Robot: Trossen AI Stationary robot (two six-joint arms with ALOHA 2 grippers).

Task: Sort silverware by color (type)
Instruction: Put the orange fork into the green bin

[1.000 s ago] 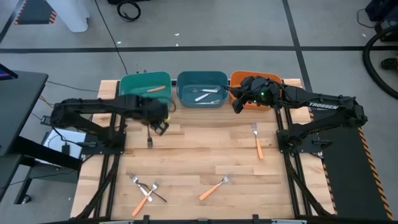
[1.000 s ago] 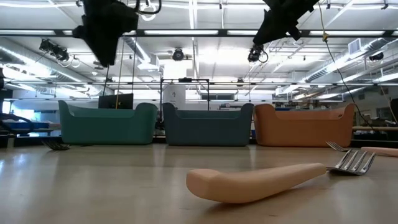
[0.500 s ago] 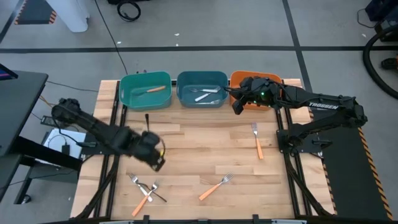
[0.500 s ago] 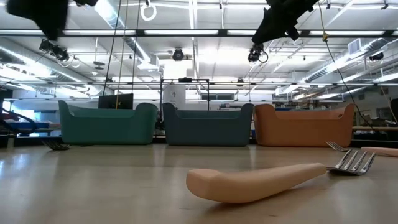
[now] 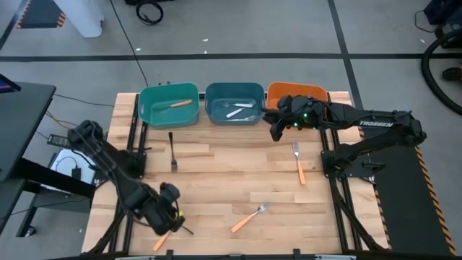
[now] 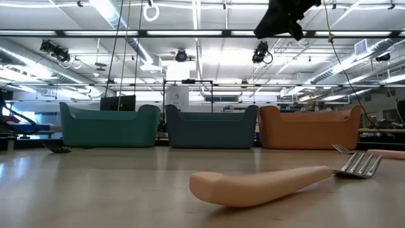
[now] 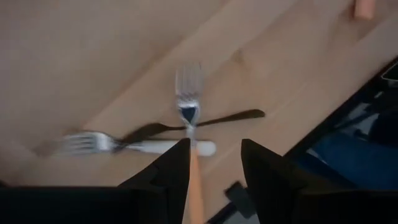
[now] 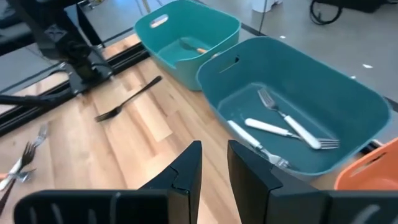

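Note:
My left gripper [image 5: 167, 211] [image 7: 214, 165] hovers open over a small pile of forks at the table's near-left corner. The pile holds an orange-handled fork [image 7: 188, 87], a black fork [image 7: 211, 119] and a silver fork [image 7: 102, 143], lying crossed on the wood. In the left wrist view the orange handle runs between the two fingers. My right gripper [image 5: 276, 124] [image 8: 214, 163] is open and empty, raised just in front of the orange bin [image 5: 299, 92]. Another black fork [image 5: 172, 150] [image 8: 127, 99] lies flat on the table before the teal bin [image 5: 168, 103].
The teal bin holds an orange-handled fork, and the blue bin [image 5: 234, 103] [image 8: 292, 112] holds silver forks. Two more orange-handled forks lie on the table [image 5: 298, 162] [image 5: 251, 217]; one fills the low view [image 6: 266, 183]. Bare wood lies mid-table.
My left arm has swept from beside the teal bin toward the table's near edge and now hangs over the near-left pile. The black fork that it stood over stays flat on the table.

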